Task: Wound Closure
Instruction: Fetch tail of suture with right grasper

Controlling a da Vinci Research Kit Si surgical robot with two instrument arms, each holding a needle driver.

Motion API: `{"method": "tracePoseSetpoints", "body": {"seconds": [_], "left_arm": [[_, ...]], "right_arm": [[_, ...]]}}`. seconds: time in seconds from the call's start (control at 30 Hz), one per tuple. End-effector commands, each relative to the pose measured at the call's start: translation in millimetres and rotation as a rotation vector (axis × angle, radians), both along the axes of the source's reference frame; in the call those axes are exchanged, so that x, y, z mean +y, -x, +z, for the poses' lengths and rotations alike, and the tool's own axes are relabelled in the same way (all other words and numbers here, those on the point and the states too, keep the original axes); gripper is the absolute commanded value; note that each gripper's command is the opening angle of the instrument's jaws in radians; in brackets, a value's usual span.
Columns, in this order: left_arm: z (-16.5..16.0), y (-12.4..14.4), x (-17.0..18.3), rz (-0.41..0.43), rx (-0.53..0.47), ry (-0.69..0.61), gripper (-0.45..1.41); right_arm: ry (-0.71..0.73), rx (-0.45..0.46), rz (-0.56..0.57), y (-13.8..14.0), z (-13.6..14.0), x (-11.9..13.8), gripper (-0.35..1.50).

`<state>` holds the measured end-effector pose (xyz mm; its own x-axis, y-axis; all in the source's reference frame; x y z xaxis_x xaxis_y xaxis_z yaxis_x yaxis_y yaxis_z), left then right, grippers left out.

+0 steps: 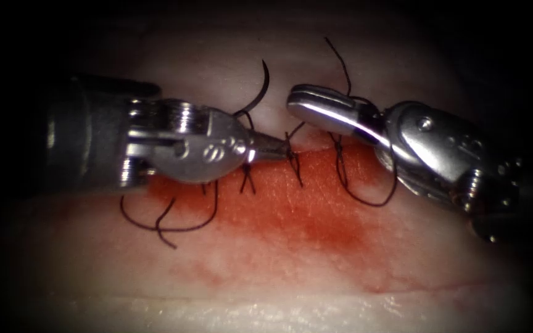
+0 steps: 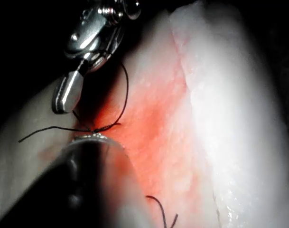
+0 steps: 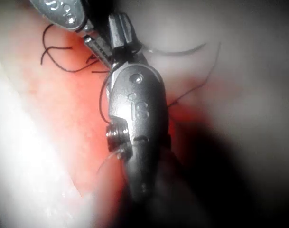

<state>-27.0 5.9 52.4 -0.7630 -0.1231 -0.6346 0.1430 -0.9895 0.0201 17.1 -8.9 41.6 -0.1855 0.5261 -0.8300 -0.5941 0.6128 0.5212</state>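
Gripping thread [image 1: 293, 161] at the cut [image 1: 334, 147], our left tool [image 1: 272, 148] risks tearing tissue [image 1: 291, 259]; right tool [image 1: 306, 105] closed, seemingly empty.

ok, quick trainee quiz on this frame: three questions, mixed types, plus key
1. True or false: red fluid lies on the tissue.
2. Pick one. The left tool has its fingers shut on: A the needle, B the thread at the cut, C nothing.
3. Fill in: the right tool enters the endoscope view from the picture's ____.

Key: 1 true. 2 B. 3 right.
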Motion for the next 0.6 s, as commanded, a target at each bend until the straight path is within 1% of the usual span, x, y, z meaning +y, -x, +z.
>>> {"method": "tracePoseSetpoints", "body": {"seconds": [0.03, 0.07, 0.17, 0.23, 0.3, 0.37, 0.43, 0.47, 0.5, 0.53, 0.6], "left_arm": [[0.4, 0.6, -0.1, 0.002, -0.002, 0.004, -0.45], [0.3, 0.7, -0.4, 0.003, -0.002, 0.005, -0.45], [-0.3, 1.1, -1.4, 0.004, -0.001, 0.007, -0.45], [-0.7, 1.4, -1.9, 0.003, 0.0, 0.007, -0.45], [-1.0, 1.7, -1.8, 0.0, -0.004, 0.002, -0.45], [-1.1, 2.1, -1.3, -0.004, -0.006, -0.003, -0.45], [-1.0, 2.4, -0.6, -0.009, -0.006, -0.006, -0.45], [-0.8, 2.5, -0.3, -0.011, -0.006, -0.007, -0.45], [-0.7, 2.5, 0.0, -0.012, -0.006, -0.008, -0.45], [-0.5, 2.6, 0.3, -0.014, -0.006, -0.008, -0.45], [-0.3, 2.7, 0.7, -0.016, -0.006, -0.008, -0.45]], "right_arm": [[-0.016, -0.022, 0.011, -0.6, 0.6, -0.2, -0.35], [-0.031, -0.039, 0.011, -0.6, 0.7, -0.2, -0.35], [-0.072, -0.139, 0.011, -0.5, 1.1, -0.1, -0.35], [-0.102, -0.219, 0.013, -0.4, 1.4, 0.1, -0.15], [-0.115, -0.262, 0.025, -0.3, 1.7, 0.3, -0.15], [-0.133, -0.324, 0.062, 0.0, 2.0, 0.7, -0.13], [-0.157, -0.385, 0.073, 0.1, 2.2, 1.1, -0.18], [-0.177, -0.403, 0.075, 0.2, 2.3, 1.3, -0.16], [-0.201, -0.421, 0.083, 0.2, 2.4, 1.4, -0.08], [-0.235, -0.431, 0.093, 0.2, 2.6, 1.7, 0.07], [-0.267, -0.448, 0.1, 0.3, 2.8, 2.1, 0.17]]}}
